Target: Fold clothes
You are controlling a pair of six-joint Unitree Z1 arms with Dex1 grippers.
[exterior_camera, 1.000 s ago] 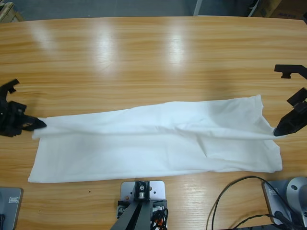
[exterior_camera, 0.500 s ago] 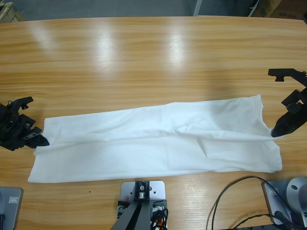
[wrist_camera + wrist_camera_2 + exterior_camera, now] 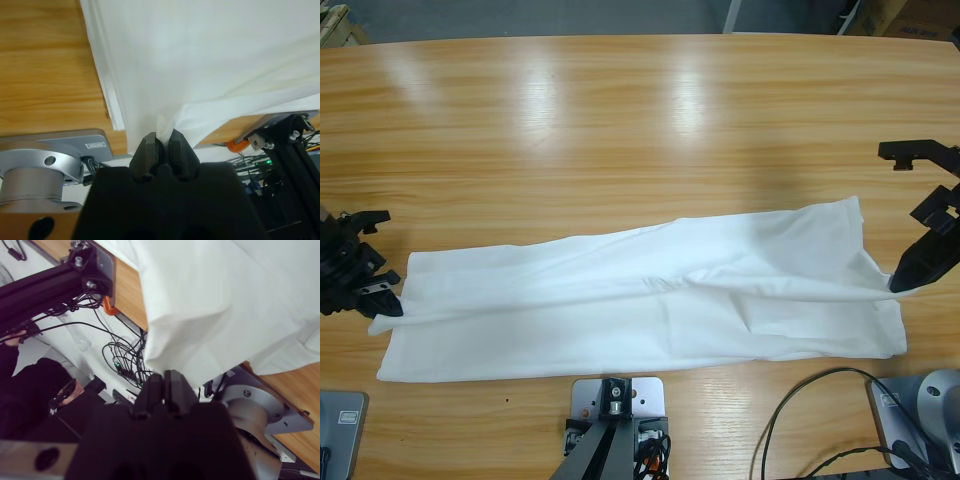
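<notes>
White cotton T-shirt [image 3: 650,300], stretched lengthwise across the wooden table [image 3: 620,130], left gripper [image 3: 388,303] and right gripper [image 3: 898,284] each clamped on an end: keep tension even so the fold lands straight.

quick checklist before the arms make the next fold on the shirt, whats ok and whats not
1. Left gripper holds cloth: ok, jaws shut on the T-shirt edge.
2. Right gripper holds cloth: ok, jaws shut on a bunched edge.
3. Shirt fully on the table: ok in the high view.
4. Cloth lying flat: not ok, creases run across the middle.
5. Bare wood beyond the shirt for a fold: ok.
6. How many layers each gripper holds: cannot tell.
</notes>
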